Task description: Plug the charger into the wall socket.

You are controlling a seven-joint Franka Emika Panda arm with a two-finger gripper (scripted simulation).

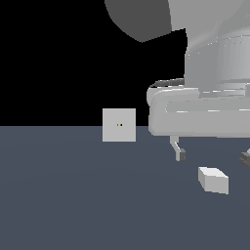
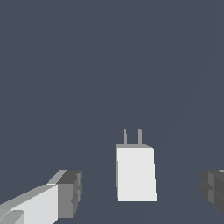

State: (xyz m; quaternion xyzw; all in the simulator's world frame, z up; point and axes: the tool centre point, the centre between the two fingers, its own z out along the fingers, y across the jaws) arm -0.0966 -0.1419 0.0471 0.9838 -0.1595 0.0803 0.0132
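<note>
So the exterior view sits low, nearly at table height, looking level across it toward the upright wall socket with black background behind. It's really close to the arm, which fills the upper part on the exterior view's right. The wrist view looks straight down at the table from just above, with the spread fingertips framing the shot. Both views share the charger, the tool and the table patch around them.
</note>
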